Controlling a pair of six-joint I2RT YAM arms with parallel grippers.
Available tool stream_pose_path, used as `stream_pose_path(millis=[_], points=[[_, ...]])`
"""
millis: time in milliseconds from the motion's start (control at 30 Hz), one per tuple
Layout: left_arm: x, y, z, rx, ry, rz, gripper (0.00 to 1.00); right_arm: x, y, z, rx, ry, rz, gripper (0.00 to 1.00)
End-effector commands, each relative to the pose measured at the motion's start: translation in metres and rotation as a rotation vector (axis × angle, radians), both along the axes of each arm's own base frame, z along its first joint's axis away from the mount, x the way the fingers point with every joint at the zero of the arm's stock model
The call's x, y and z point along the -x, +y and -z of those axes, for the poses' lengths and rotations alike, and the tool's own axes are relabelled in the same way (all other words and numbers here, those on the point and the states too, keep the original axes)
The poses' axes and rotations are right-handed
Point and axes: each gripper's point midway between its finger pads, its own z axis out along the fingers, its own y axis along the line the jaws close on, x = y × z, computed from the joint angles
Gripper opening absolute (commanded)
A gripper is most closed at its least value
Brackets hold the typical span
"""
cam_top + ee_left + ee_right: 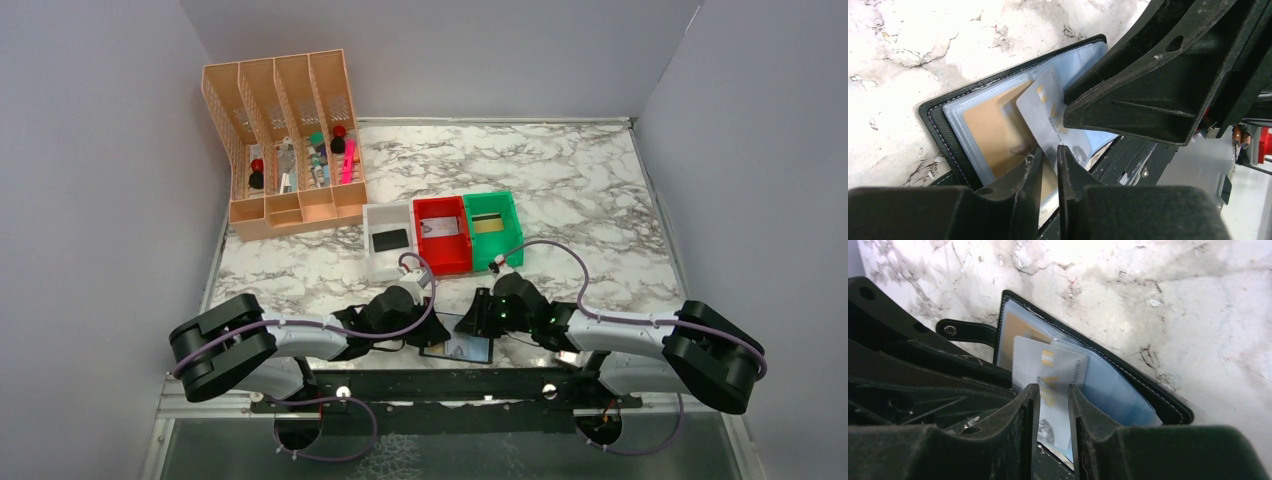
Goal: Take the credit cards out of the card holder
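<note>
Marble tabletop (600, 200) carries the open card holder (462, 348) at its near edge, between both arms. A pale grey card (1048, 362) sticks halfway out of a pocket beside a gold card (988, 130). The right gripper (1054, 405) has its jaws narrowly spread over the grey card. The left gripper (1050, 165) has its jaws all but pressed together.
</note>
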Motion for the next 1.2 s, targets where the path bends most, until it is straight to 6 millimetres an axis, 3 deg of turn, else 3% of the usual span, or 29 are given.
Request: stream_pose_path(millis=[0,133,367,533,633,733,800,967,1167], points=[[0.003,-0.02,-0.025,0.091,-0.023,0.062,0.21,0.017,-0.015,0.029,0.067,0.075,-0.005,0.33],[0.003,-0.021,-0.023,0.089,-0.022,0.06,0.23,0.016,-0.015,0.029,0.07,0.074,-0.003,0.32],[-0.001,-0.019,-0.024,0.089,-0.033,0.041,0.01,0.013,-0.02,0.028,0.089,0.06,0.018,0.32],[-0.002,-0.016,-0.025,0.085,-0.045,0.031,0.0,0.009,-0.023,0.02,0.096,0.028,0.028,0.33],[-0.01,-0.006,-0.028,0.056,-0.077,-0.012,0.0,0.006,-0.026,0.011,0.1,-0.004,0.031,0.34],[-0.021,0.02,-0.019,-0.091,-0.101,-0.081,0.0,0.003,-0.026,0.004,0.096,-0.033,0.026,0.35],[-0.024,0.03,-0.025,-0.13,-0.129,-0.087,0.0,0.003,-0.023,0.0,0.089,-0.046,0.005,0.36],[-0.024,0.048,-0.035,-0.17,-0.149,-0.093,0.0,-0.001,-0.014,-0.008,0.084,-0.053,-0.018,0.34],[-0.024,0.054,-0.053,-0.129,-0.188,-0.112,0.0,-0.005,0.012,-0.037,-0.045,-0.125,-0.098,0.37]])
